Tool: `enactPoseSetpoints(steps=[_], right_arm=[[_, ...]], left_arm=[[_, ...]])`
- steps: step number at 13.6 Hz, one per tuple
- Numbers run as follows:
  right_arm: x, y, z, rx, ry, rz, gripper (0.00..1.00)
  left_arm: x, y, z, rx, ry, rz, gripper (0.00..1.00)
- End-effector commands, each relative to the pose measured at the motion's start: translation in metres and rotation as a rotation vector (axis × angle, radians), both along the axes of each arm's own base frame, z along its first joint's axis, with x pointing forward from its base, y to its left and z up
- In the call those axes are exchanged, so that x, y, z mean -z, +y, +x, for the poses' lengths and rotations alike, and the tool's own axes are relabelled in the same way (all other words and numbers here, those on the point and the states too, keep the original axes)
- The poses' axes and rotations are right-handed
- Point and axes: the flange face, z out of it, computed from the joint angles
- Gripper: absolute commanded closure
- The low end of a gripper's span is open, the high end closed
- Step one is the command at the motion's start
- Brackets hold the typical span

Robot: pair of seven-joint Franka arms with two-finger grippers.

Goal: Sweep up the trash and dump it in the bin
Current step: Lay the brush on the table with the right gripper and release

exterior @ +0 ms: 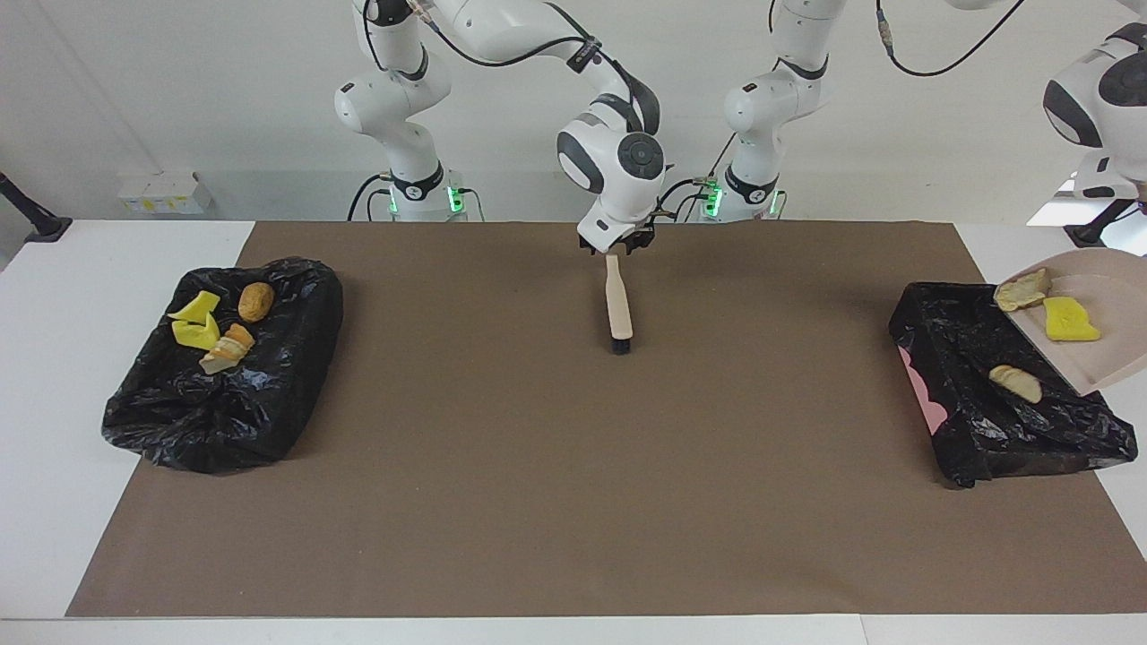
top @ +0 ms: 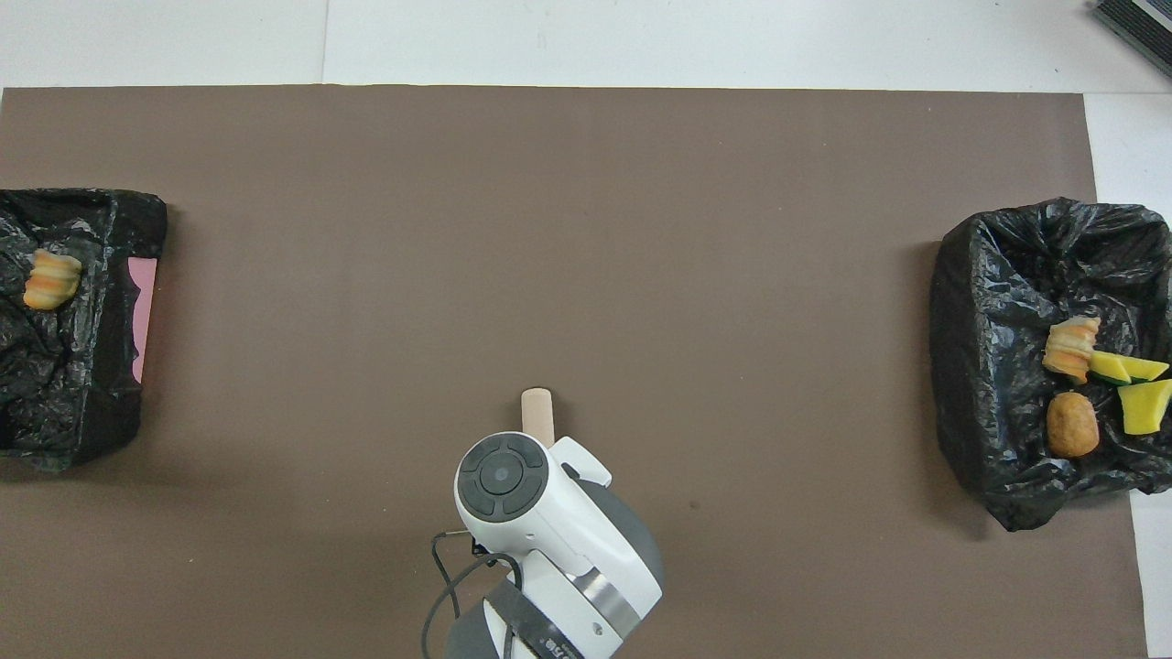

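Observation:
The beige dustpan (exterior: pixel 1114 279) hangs tilted over the black-lined bin (exterior: pixel 1057 425) at the left arm's end of the table. A yellow sponge chunk (exterior: pixel 1070 320) and a beige crusty piece (exterior: pixel 1021 289) of trash lie in the dustpan near its lip. One bread-like piece (exterior: pixel 1016 382) lies in the bin (top: pixel 64 384), showing from overhead as an orange-beige lump (top: pixel 52 279). My left gripper is out of view, past the picture's edge where the dustpan's handle runs. The brush (exterior: pixel 618 300) lies on the mat mid-table. My right gripper (exterior: pixel 616 245) stands open at its handle end.
A second black bag (exterior: pixel 269 376) at the right arm's end holds several trash pieces, among them a brown bun (exterior: pixel 255 301) and a yellow chunk (exterior: pixel 195 333). The brown mat (exterior: pixel 538 493) covers the table. In the overhead view the brush's head end sticks out from under the right wrist.

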Motion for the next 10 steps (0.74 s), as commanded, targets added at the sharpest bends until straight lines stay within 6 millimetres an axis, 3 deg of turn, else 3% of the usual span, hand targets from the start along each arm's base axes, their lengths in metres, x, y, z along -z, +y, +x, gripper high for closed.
enactPoseSetpoints(steps=[1, 3, 5, 8, 10], right_arm=[[-0.030, -0.017, 0.027, -0.023, -0.018, 0.001, 0.00], [-0.056, -0.038, 0.045, -0.021, -0.033, 0.026, 0.00], [-0.085, -0.073, 0.066, -0.053, -0.052, 0.068, 0.00], [-0.121, -0.124, 0.099, -0.074, -0.060, 0.096, 0.00], [-0.144, -0.156, 0.121, -0.137, -0.078, 0.067, 0.00]], left_arm=[[-0.015, -0.014, 0.007, 0.023, 0.046, 0.160, 1.00], [-0.022, -0.034, 0.010, 0.014, 0.087, 0.274, 1.00], [-0.025, -0.055, 0.012, -0.072, 0.049, 0.351, 1.00], [-0.046, -0.089, 0.006, -0.106, 0.012, 0.385, 1.00], [-0.044, -0.118, 0.007, -0.148, -0.010, 0.379, 1.00]])
